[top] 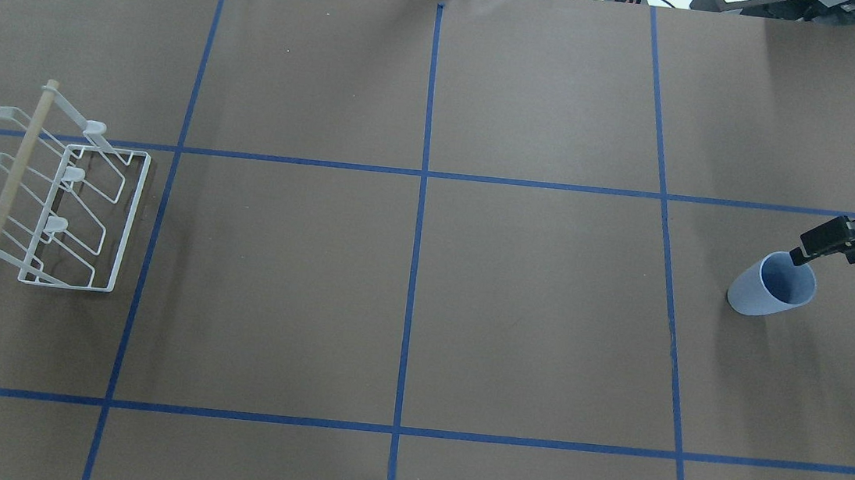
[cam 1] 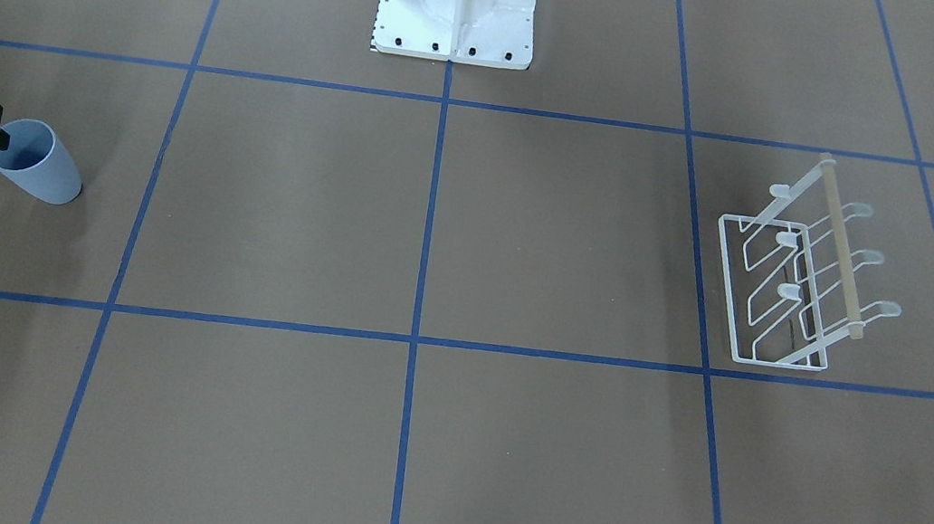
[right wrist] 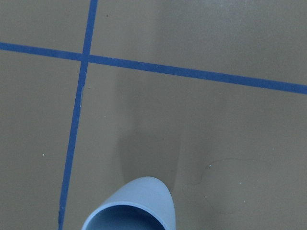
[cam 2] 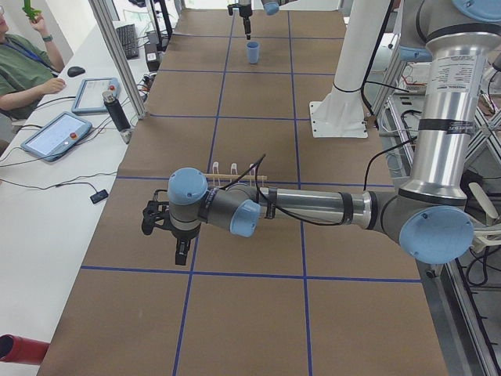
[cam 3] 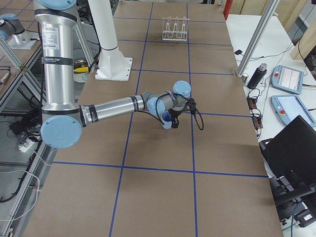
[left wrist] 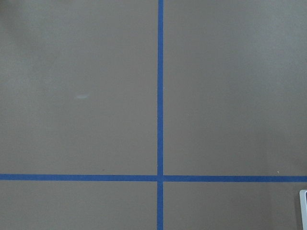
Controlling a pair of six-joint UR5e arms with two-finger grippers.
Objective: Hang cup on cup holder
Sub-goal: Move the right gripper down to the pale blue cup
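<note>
Right arm (cam 3: 113,106) first: upper link standing tall by the base, forearm reaching out nearly level over the counter (top: 531,305), wrist bent so the right end effector (cam 3: 176,117) points straight down. Its fingers look spread apart, clamped on nothing. One black fingertip (top: 801,251) sits right at the rim of the cup (top: 761,294); touching it or a hair above, I can't tell. In the right wrist view the cup's open mouth pokes in at the bottom edge, just below the camera.

Over to the left arm (cam 2: 313,205): stretched long and low across the counter, forearm close to horizontal, with the left end effector (cam 2: 178,244) hanging downward above the brown surface. It shows only from the side, so I cannot tell whether its fingers are apart or together. Its wrist camera sees mostly counter and a crossing of blue tape lines (left wrist: 160,177).

Now the cup: pale blue, plain-sided, tapered with the wide rim up. It stands upright on the counter at the robot's right end, inside a taped square and clear of the lines.

The cup holder (top: 129,223) is well apart from it, at the robot's left end. It is white wire, with a rectangular base flat on the counter. Six prongs with rounded tips rise in two rows of three, and a light wooden bar (cam 1: 841,246) runs along the top between the rows.
</note>
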